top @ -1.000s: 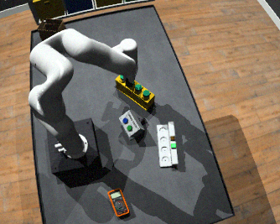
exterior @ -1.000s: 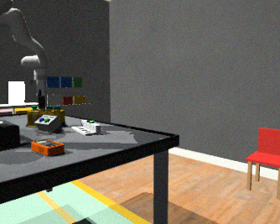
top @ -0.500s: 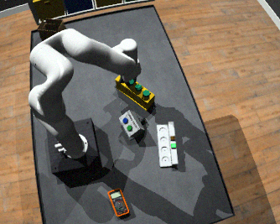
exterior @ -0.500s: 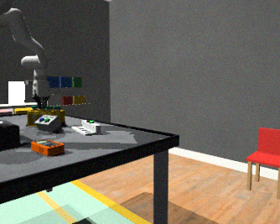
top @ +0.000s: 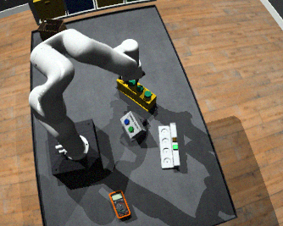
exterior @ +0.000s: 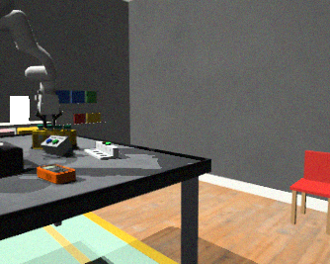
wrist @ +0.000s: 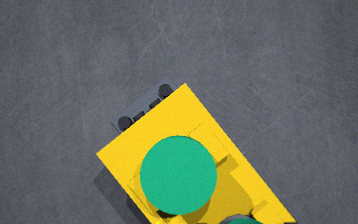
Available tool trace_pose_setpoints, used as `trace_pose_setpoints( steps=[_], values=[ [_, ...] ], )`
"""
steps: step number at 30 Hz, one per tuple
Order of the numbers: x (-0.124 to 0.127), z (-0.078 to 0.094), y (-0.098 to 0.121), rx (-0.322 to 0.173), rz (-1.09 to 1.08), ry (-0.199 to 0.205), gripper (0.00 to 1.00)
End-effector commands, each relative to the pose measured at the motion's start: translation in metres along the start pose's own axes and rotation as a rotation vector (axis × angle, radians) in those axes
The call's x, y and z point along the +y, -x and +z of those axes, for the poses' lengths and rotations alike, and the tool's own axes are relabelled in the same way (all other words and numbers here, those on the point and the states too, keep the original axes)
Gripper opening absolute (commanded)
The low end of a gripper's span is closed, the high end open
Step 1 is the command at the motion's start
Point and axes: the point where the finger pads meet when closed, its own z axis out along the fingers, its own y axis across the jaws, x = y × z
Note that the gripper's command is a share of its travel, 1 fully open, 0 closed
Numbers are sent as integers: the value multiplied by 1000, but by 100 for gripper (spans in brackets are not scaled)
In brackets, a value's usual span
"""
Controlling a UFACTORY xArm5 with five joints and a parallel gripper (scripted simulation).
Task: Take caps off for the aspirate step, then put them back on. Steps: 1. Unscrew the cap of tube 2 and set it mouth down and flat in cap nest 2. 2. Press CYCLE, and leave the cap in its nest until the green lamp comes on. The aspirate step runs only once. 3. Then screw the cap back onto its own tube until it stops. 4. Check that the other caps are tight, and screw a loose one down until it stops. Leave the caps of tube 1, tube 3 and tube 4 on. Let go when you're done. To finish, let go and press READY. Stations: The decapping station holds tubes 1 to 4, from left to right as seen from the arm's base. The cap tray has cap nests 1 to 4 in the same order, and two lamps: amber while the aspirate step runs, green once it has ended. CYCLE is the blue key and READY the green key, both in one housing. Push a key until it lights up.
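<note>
Gripper (exterior: 49,119) is pinching the second green cap (wrist: 178,174) from the station's (top: 136,97) 10 o'clock end; green lamp (top: 174,146) is glowing on the tray (top: 164,162).

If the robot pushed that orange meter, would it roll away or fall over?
Probably neither. The meter lies flat on its back, low and wide, so it should slide rather than roll or tip. A push near one corner would likely spin it. Its boxy body looks stiff, so it shouldn't bend when lifted.
</note>
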Motion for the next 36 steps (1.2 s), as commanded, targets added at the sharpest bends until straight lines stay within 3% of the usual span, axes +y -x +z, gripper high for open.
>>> trace_pose_setpoints(
  steps=[1,12,24,33,36],
  values=[
    [1,-1,-1,0,20,5,46],
    [1,-1,-1,0,20,5,46],
    [1,-37,-1,0,20,5,46],
    [1,-47,-1,0,20,5,46],
    [-15,-47,-21,0,-230,5,46]
  ],
)
